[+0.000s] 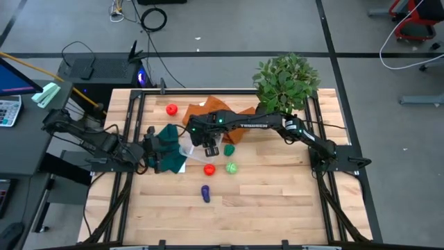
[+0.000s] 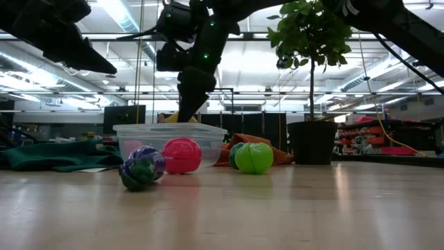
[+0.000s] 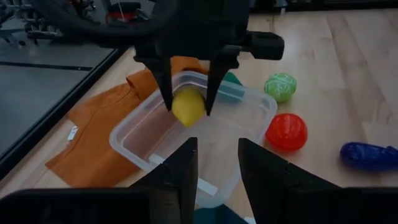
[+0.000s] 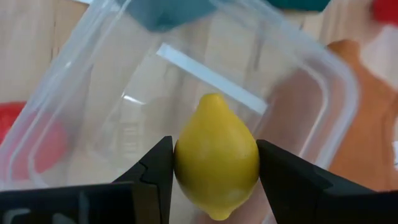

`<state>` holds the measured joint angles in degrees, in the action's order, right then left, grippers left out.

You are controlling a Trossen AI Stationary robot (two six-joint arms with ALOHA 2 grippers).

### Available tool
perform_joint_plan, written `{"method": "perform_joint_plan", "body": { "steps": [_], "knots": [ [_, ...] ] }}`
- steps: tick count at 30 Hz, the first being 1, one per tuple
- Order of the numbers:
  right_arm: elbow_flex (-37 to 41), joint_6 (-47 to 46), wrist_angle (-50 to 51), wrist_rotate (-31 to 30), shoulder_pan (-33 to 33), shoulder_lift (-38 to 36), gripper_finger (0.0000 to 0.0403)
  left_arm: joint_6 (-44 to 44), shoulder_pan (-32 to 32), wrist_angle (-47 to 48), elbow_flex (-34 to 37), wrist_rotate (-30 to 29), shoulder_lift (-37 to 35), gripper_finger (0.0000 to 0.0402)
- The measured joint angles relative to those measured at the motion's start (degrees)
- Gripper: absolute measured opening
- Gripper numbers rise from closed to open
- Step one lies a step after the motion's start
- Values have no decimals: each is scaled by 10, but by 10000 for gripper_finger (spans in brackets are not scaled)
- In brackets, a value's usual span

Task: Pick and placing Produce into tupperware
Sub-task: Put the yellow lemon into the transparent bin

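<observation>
My right gripper [image 1: 209, 144] hangs over the clear tupperware [image 3: 124, 140], shut on a yellow lemon [image 4: 216, 158]. The lemon is just above the box's open top in the left wrist view. My left gripper [image 3: 217, 167] waits open at the box's left side, over the dark green cloth [image 1: 166, 142]. On the wood lie a red piece [image 1: 209, 169], a yellow-green one [image 1: 232, 167], a dark green one [image 1: 229, 148] and a purple one [image 1: 205, 193]. A second red piece [image 1: 171, 109] lies toward the far edge. My right gripper pinches the lemon across its widest middle [image 4: 186, 163], one finger on each side. The fingers [image 3: 165, 87] come from above, pointing down. The lemon is lifted clear, above the tupperware's floor, with one pointed end [image 4: 213, 99] toward the box.
An orange cloth [image 3: 93, 137] lies under and beyond the tupperware's far side. A leafy potted plant [image 1: 286, 78] stands at the table's far right. Bare wood [image 1: 277, 201] opens toward the near edge.
</observation>
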<state>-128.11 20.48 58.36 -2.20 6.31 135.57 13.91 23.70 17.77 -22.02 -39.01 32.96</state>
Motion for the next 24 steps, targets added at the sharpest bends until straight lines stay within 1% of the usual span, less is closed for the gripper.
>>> {"method": "perform_joint_plan", "body": {
  "steps": [2,11,24],
  "knots": [
    [0,-4,2,10,0,1,156,0,0,0,0,0,0,121],
    [1,-8,-6,14,0,30,156,4,0,-4,0,0,0,119],
    [0,-10,-7,26,1,35,156,5,0,-4,0,5,0,121]
  ]
}}
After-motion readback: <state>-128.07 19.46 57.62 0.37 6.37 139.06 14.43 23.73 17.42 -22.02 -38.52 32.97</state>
